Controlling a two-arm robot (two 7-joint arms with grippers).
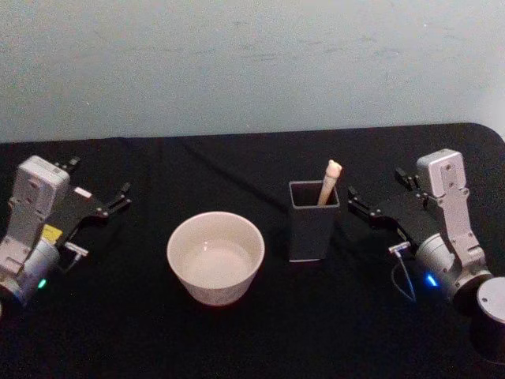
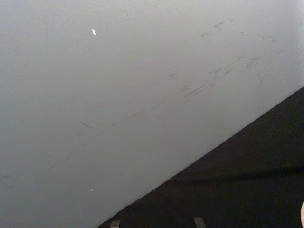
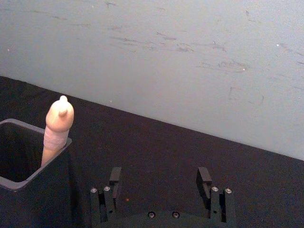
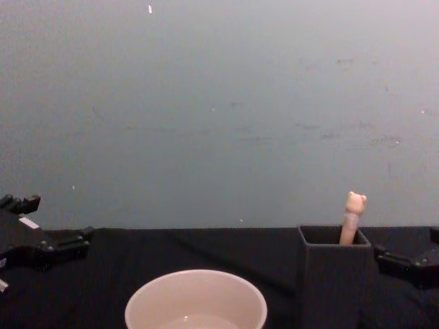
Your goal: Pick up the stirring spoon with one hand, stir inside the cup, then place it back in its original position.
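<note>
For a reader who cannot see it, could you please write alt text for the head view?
A cream cup sits on a black table, with the stirring spoon standing in a dark square holder to its right. The left gripper and the open right gripper flank them.

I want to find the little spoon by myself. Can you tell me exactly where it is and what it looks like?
Look at the black table and find the wide cream-white cup near the middle. Just to its right stands a dark grey square holder, and the stirring spoon leans inside it, poking out the top. It is the only thin, pale beige stick, with a tiny bear head on top.
</note>
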